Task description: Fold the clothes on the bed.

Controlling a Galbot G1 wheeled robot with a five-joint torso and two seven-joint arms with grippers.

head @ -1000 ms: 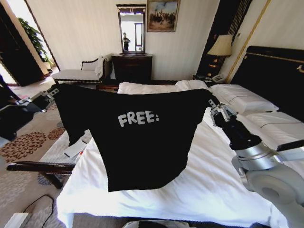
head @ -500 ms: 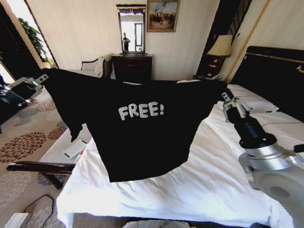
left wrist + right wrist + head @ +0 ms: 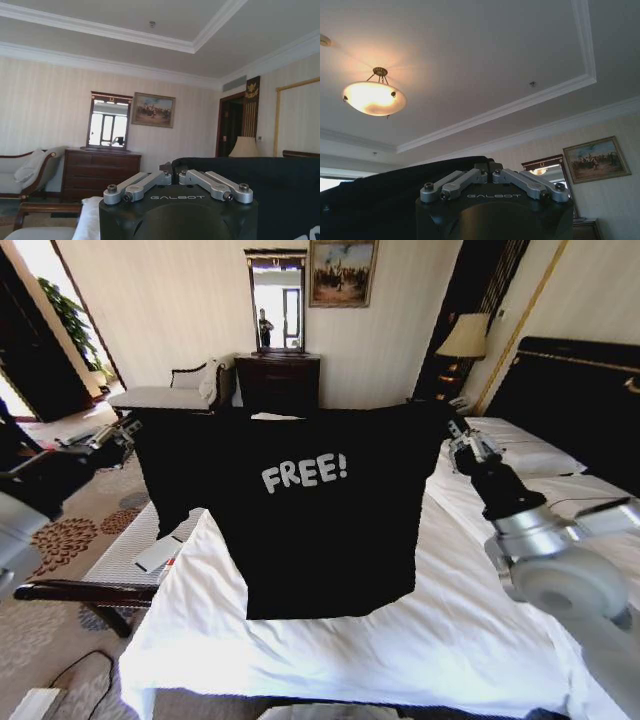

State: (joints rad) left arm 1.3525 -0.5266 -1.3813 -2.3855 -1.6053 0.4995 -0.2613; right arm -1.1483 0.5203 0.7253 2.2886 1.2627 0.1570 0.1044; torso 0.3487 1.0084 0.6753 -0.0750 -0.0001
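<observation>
Black T-shirt [image 3: 300, 510] hangs in frame centre, above bed [image 3: 450, 620], long axis horizontal. Left gripper [image 3: 128, 427] pinches upper-left corner, right gripper [image 3: 462, 443] pinches upper-right corner; both equally near, top edge stretched between them.

The black left gripper [image 3: 172, 172] with its silver linkage arms and "GALBOT" lettering sits at the bottom centre of the frame, its fingers pinched together on the top edge of the black cotton T-shirt [image 3: 260, 192], which spreads across the lower right. A dark wooden dresser [image 3: 100, 172] stands at lower left under a wood-framed mirror [image 3: 108, 121]. A framed painting [image 3: 153, 110] hangs just right of the mirror, and a cream lampshade [image 3: 245, 147] shows at right.
</observation>
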